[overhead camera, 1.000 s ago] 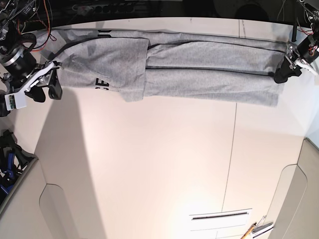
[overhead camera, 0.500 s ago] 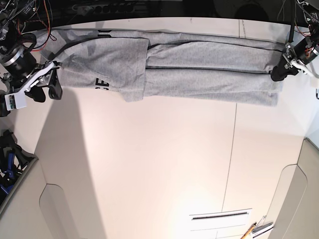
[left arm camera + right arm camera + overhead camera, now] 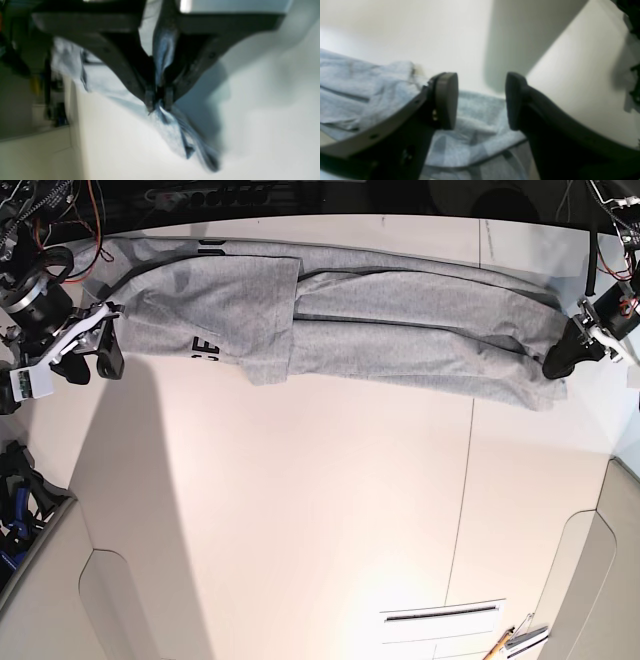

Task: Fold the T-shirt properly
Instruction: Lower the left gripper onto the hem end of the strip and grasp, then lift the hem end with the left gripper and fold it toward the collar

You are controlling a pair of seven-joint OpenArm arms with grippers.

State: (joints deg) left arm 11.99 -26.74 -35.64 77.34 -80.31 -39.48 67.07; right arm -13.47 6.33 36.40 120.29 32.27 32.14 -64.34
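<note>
Now left jaws tight on T-shirt.

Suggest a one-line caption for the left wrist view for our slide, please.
Left gripper shut on a pinched fold of the grey T-shirt, lifting it off the white table.

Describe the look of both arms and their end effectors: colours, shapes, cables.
Left end effector: two dark, angular tapering fingers; in the base view, white bracket parts and red wires behind it. Right end effector: curved black fingers with flat rounded pads; base view shows a black cylindrical wrist, white bracket, red and orange wiring.
</note>
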